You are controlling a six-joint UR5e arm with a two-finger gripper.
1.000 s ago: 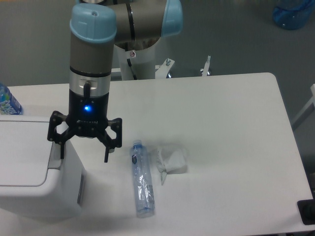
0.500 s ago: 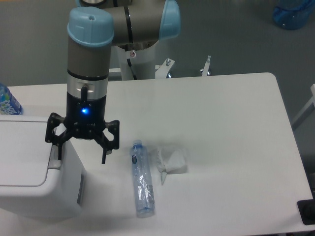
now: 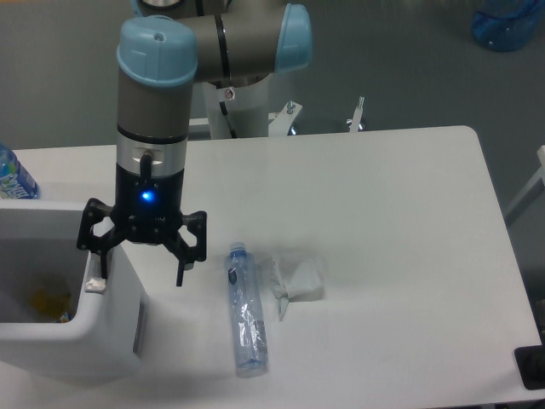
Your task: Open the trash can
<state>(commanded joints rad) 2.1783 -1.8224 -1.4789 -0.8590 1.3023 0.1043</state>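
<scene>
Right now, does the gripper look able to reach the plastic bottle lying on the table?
Probably yes. The gripper hangs open at the trash can edge, and the bottle lies just beside it with bare table between.

- The arm (image 3: 157, 102) has grey tube segments with light blue round caps on the joints
- The wrist has a silver ring, then a black part with a small blue light
- The gripper (image 3: 140, 277) is black, with two thin linkage fingers
</scene>
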